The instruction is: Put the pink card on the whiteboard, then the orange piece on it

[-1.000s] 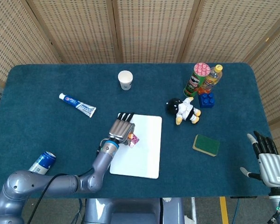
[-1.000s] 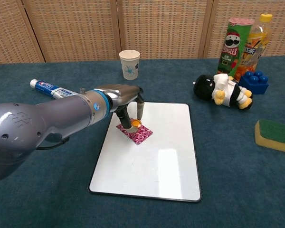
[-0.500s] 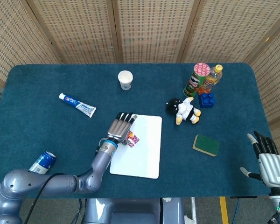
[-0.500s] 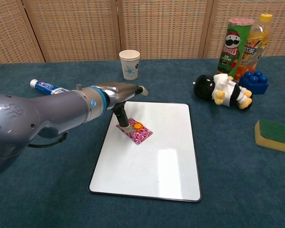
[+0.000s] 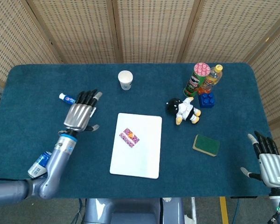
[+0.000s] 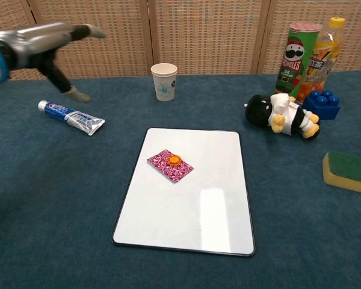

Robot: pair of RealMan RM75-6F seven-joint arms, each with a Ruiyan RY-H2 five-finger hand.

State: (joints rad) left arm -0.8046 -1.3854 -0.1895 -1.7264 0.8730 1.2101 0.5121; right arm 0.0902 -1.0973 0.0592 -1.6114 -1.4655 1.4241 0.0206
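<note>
Head view shows the left hand [image 5: 81,114] raised off to the side with its fingers spread wide and nothing in them, while the whiteboard [image 5: 144,161] lies well to its right on the desk [image 5: 37,135]. The pink card [image 5: 129,137] rests flat on the far-left part of that whiteboard, and the orange piece [image 6: 175,159] sits on top of the card, so both placements look complete. What is left, by this reading, is only a clean withdrawal: the hand should travel high and away from the board so no finger brushes the light card. The right hand [image 5: 269,161], far across the desk, is likewise spread and empty. Dark teal cloth covers the desk, and woven screens [image 5: 149,28] stand behind it.
</note>
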